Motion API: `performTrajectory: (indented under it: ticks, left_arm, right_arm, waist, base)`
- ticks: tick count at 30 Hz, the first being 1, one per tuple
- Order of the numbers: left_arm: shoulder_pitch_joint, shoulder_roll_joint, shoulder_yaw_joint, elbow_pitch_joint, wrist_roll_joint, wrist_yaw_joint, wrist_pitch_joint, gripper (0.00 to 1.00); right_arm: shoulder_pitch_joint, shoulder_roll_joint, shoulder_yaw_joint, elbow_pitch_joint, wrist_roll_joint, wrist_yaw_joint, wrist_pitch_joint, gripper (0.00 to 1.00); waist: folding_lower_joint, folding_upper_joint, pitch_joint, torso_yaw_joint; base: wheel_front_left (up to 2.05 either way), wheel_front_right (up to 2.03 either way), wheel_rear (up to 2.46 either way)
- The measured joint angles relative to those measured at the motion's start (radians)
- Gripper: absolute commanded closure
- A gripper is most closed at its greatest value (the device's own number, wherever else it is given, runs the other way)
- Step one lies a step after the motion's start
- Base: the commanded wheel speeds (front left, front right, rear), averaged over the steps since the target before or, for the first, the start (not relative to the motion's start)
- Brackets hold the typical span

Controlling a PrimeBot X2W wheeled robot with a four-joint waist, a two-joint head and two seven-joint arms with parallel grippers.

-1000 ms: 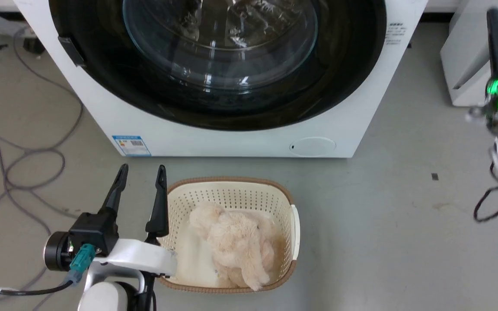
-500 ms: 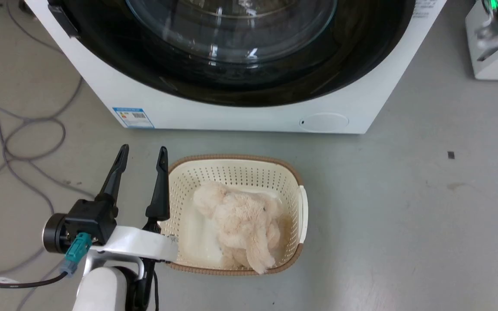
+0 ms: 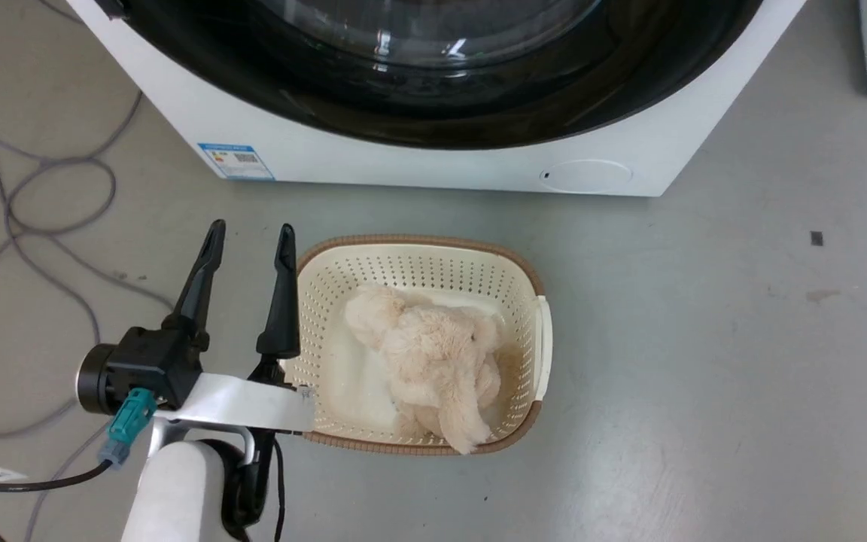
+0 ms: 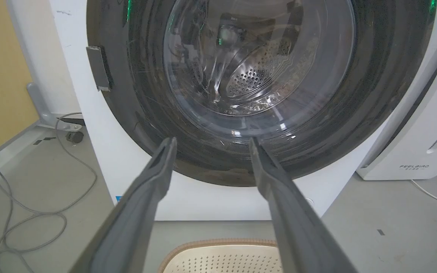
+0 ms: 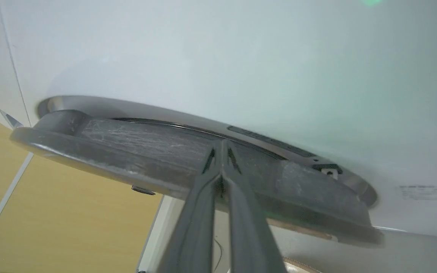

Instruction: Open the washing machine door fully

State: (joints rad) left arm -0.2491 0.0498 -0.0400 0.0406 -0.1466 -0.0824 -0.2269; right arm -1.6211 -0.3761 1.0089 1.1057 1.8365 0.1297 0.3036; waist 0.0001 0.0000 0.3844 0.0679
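The washing machine door (image 5: 127, 140) looks heavy and rigid, glossy (slippery on the face) with fragile glass, so I judge its rim edge the place to hook. The right end effector (image 5: 221, 141), fingers pressed together, points at that rim; contact unclear. The left end effector (image 3: 250, 226), spread wide and empty, hangs low before the door.

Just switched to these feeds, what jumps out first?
The huge glossy black washing machine door spans the front of the white washing machine ahead. On the floor before it sits a cream basket holding a beige plush toy, the open left hand beside it. The right hand, fingers together, points at the door's rim.
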Motion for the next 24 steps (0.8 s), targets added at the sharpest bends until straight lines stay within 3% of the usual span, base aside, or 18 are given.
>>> performTrajectory:
  ticks: [12,19,24]
  left_arm:
    - [-0.019,0.0,-0.018,0.026,-0.015,0.0,-0.024,0.0]
    - [-0.015,0.0,-0.023,0.046,-0.013,0.0,-0.03,0.0]
    - [0.024,0.0,-0.028,0.07,0.004,0.0,-0.03,0.0]
  right_arm:
    - [-0.128,0.003,0.17,0.122,0.199,0.0,0.204,1.0]
    - [-0.107,-0.025,0.184,0.095,0.235,0.0,0.272,1.0]
    - [-0.007,-0.041,0.19,0.017,0.252,0.0,0.322,1.0]
  waist:
    - [0.0,0.0,0.019,0.017]
    - [0.0,0.0,-0.022,0.015]
    - [-0.0001,0.0,-0.075,0.007]
  base:
    - [0.0,0.0,0.0]
    - [0.0,0.0,0.0]
    - [0.0,0.0,0.0]
